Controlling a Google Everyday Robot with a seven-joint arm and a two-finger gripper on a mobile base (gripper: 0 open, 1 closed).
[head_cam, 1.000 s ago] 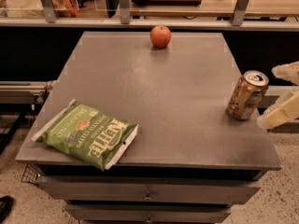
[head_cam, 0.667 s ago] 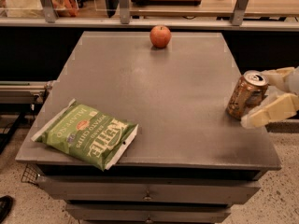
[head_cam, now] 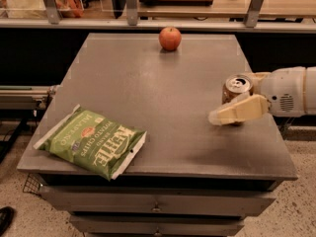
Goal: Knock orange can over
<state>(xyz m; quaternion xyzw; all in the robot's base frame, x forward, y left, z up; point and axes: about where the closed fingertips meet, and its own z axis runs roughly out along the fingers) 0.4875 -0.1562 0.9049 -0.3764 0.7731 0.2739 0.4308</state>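
Observation:
The orange can [head_cam: 236, 87] stands upright near the right edge of the grey table [head_cam: 163, 93], silver top with pull tab facing up. My gripper [head_cam: 230, 98] reaches in from the right at the can's height. Its cream near finger [head_cam: 239, 110] lies across the front of the can's lower part and hides it. The far finger [head_cam: 257, 76] shows just behind the can's right side. The fingers are spread, with the can between them. A red-orange apple [head_cam: 170, 38] sits at the table's far edge; it is not the can.
A green bag of potato chips [head_cam: 93, 141] lies at the front left corner of the table. Drawers are under the tabletop. A counter with metal posts runs behind the table. The table's right edge is just past the can.
My gripper has moved left from beyond the table's right edge, so its fingers now sit on both sides of the can. The can still stands upright.

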